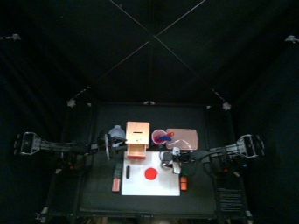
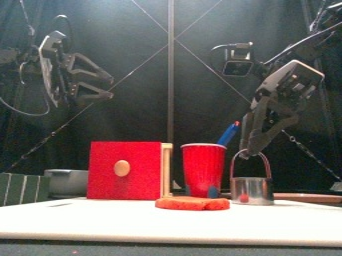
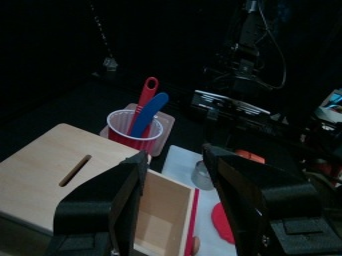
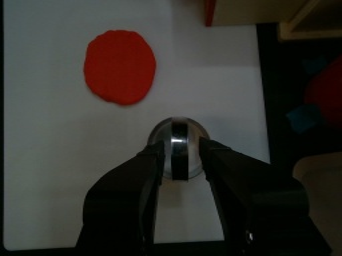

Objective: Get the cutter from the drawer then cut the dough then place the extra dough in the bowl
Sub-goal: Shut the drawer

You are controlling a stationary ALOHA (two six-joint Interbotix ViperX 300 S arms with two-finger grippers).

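Right claw point(image 2: 254, 140) open around the wire handle of the round cutter point(image 2: 251, 190), upright near the right edge of the white board point(image 4: 54, 180), toward its back corner. Red dough point(image 2: 193, 203) flat at the board's middle, apart from the cutter, off to its left and a little toward the front edge; right arm plainly the nearer. Left claw point(image 3: 174, 168) spread apart, empty, hovering over the open wooden box point(image 2: 127, 170) behind the board.

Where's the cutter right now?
Front view: the cutter is at the right side of the white board, right of the dough and red cup, its wire handle between the right end effector's open fingers.
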